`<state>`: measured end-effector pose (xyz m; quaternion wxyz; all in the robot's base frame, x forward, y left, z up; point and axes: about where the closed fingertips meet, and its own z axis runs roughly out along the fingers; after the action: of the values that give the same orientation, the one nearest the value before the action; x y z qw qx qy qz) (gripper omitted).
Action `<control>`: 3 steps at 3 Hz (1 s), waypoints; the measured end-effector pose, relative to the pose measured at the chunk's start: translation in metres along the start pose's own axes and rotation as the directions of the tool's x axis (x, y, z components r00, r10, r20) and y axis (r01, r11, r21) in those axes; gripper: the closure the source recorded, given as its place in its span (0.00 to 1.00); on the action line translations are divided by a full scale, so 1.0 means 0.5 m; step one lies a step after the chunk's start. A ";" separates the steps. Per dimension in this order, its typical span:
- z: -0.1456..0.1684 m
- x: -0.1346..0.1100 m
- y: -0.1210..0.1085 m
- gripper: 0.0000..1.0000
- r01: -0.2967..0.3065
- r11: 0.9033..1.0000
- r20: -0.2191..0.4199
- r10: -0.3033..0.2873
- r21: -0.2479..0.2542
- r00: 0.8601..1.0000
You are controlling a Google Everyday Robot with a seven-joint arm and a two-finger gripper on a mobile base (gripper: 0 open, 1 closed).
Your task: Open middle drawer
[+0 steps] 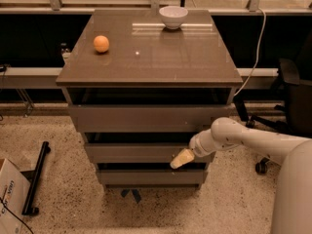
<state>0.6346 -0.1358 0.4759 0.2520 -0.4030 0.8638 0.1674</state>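
Box (pixel 9 199): white carton on the floor, at 8 o'clock in the scene.
Orange (pixel 101 44): on the cabinet (pixel 161 62) top, at 10 o'clock from its centre.
Bowl (pixel 173 16): white, at 1 o'clock on the top, near the back edge.
Middle drawer (pixel 136 153): grey-brown front at 6 o'clock below the top, between the wider front above and the narrower one below.
Gripper (pixel 176 162): at 4 o'clock on the middle drawer, tip against the front's lower right edge.
Jaws: wide open, yellowish, grasping nothing.
Arm (pixel 253 141): white, reaching in from 4 o'clock.
Chair (pixel 295 94): dark, at 3 o'clock, right of the cabinet.
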 end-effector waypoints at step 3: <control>0.046 0.061 -0.056 0.18 -0.107 0.994 0.024 0.107 -0.029 0.994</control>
<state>0.6465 -0.1604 0.4372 0.2480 -0.3574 0.8784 0.1978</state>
